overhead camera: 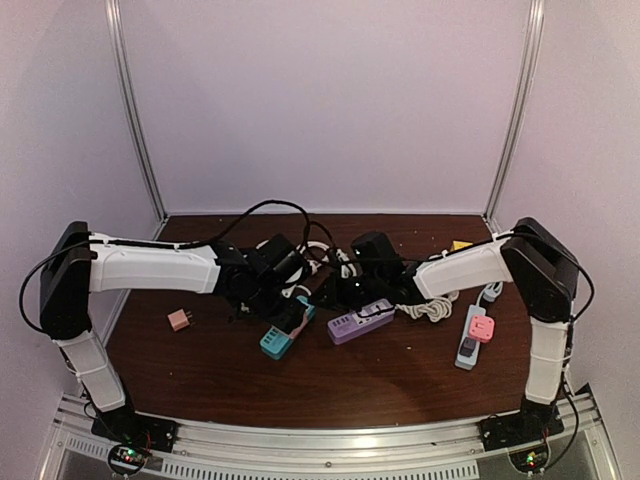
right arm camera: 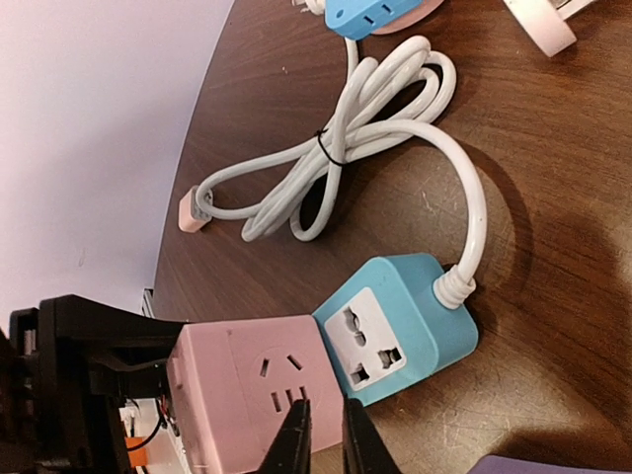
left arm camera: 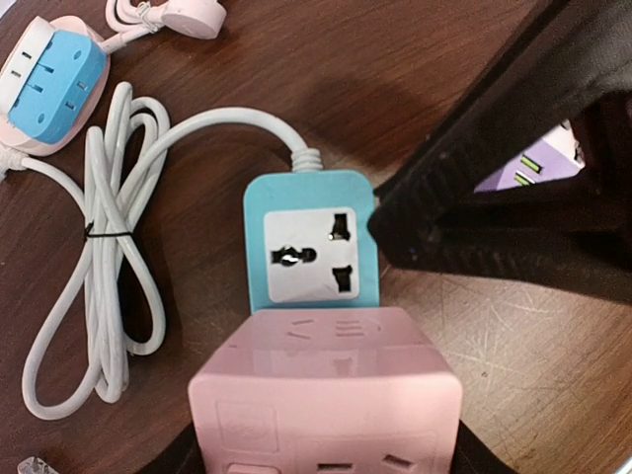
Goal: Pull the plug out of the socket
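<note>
A pink cube plug sits on the middle of a teal socket strip with a white cord. My left gripper is shut on the cube's sides; only dark finger edges show at the bottom corners. In the right wrist view the cube butts against the teal strip, and the left gripper clamps it from the left. My right gripper is shut with a thin gap and hovers at the cube's edge by the strip. In the top view both grippers, left and right, meet over the strip.
A purple power strip lies right of the teal one. A coiled white cord and a blue round socket lie nearby. A small pink plug is at the left. A pink cube on a grey strip is at the right.
</note>
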